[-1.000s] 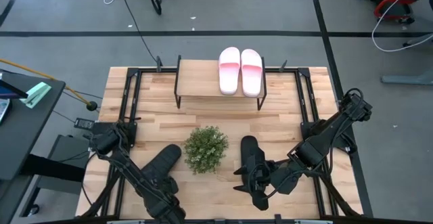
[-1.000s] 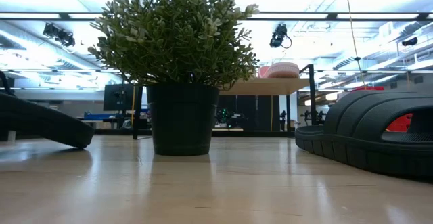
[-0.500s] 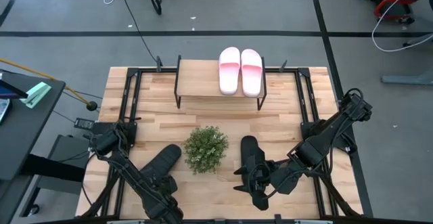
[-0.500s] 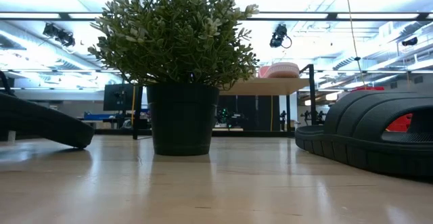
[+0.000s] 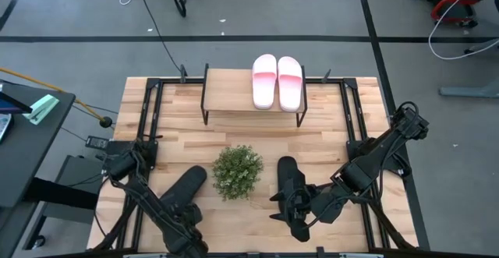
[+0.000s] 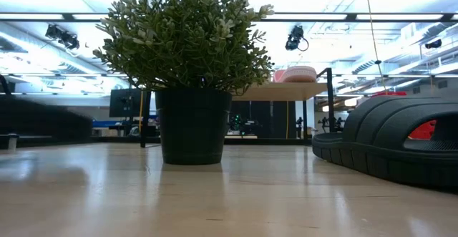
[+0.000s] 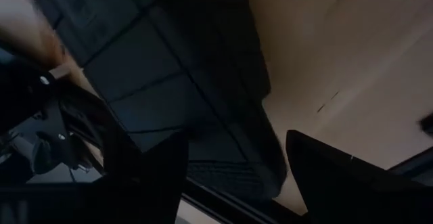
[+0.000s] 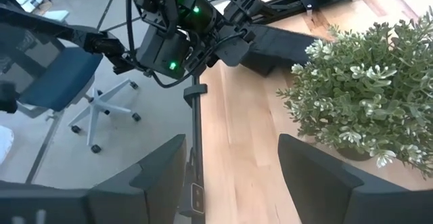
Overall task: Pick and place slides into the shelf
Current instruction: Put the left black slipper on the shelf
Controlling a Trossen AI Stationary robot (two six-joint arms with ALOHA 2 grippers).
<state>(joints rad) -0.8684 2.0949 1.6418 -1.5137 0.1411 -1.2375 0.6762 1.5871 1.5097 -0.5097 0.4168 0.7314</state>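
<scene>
A wooden worktop (image 5: 234,141) is seen from above, with a robot arm at each near corner. At the far edge stands the shelf (image 5: 230,98), a low light-wood board on thin black legs. Two pink-and-white slides (image 5: 277,82) lie side by side on its right half, touching each other; its left half is bare wood.

A potted plant (image 5: 236,171) sits near the middle of the worktop. To its left, the left black slide (image 5: 187,186) lies at a slant, and the left gripper (image 5: 181,215) is at its near end. In the left wrist view, dark fingers (image 7: 325,170) stand on either side of the slide's ribbed sole, grasping it. From table height, this slide appears raised off the wood at the left edge.

To the right of the plant, the right black slide (image 5: 290,182) lies flat on the worktop. The right gripper (image 5: 300,211) is at its near end, and its fingers (image 8: 318,176) are spread apart, released, holding nothing.
</scene>
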